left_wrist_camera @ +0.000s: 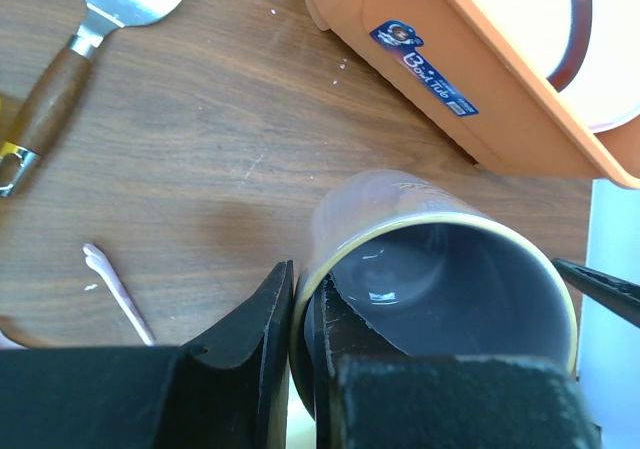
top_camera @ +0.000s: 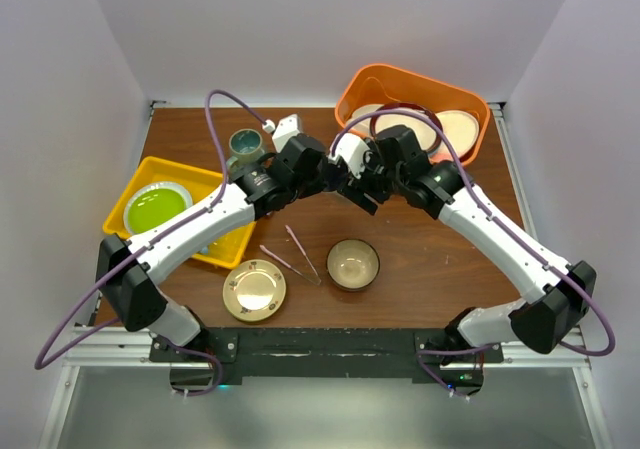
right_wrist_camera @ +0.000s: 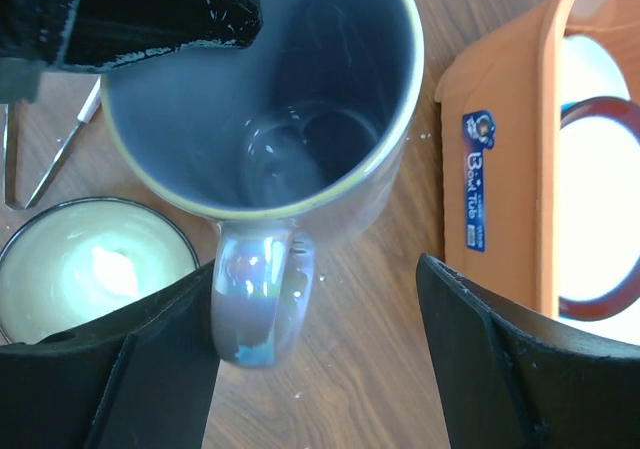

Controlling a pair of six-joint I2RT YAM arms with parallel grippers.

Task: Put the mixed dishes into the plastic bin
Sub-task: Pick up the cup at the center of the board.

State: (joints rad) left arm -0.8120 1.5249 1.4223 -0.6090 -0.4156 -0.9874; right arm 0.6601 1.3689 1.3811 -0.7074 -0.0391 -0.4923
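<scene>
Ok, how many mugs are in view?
2. The teal mug stands by the yellow tray's far edge; the lavender mug is pinched at its rim by the left gripper. Others may hide under the arms.

left pincer clamped, right pincer spread wide

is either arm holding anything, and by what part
The left gripper pinches the lavender mug by its rim, one finger inside, one outside. The right gripper is open astride the handle, holding nothing.
</scene>
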